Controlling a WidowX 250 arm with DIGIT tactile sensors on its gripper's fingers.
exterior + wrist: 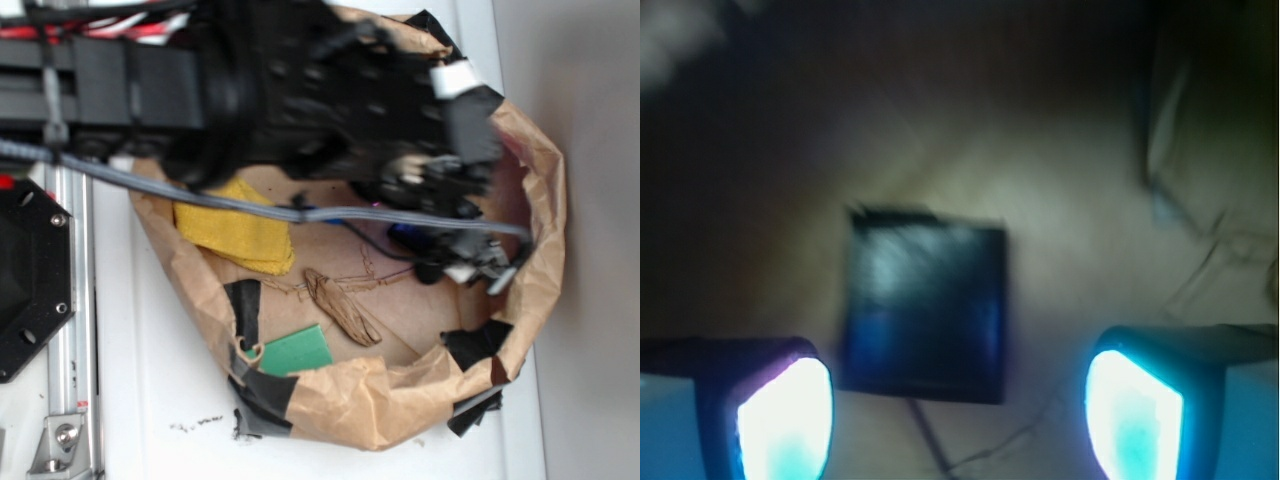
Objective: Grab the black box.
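In the wrist view the black box [925, 305] lies flat on brown paper, a glossy dark square with a bluish sheen. It sits just ahead of my gripper [960, 420] and slightly left of centre. The gripper is open, its two glowing fingertips [785, 420] spread wide, with nothing between them but paper floor. The box's near edge reaches about level with the fingertips. In the exterior view the gripper [462, 252] hangs low at the right inside the paper-walled bin [350, 395]. There the arm hides most of the box, and only a dark bluish spot shows beneath it.
A yellow cloth [235, 228] lies at the bin's left. A rough brown lump [342, 308] sits mid-floor and a green flat piece [297, 350] leans at the front wall. Black tape strips [245, 305] patch the crumpled walls. A grey cable [300, 212] crosses above.
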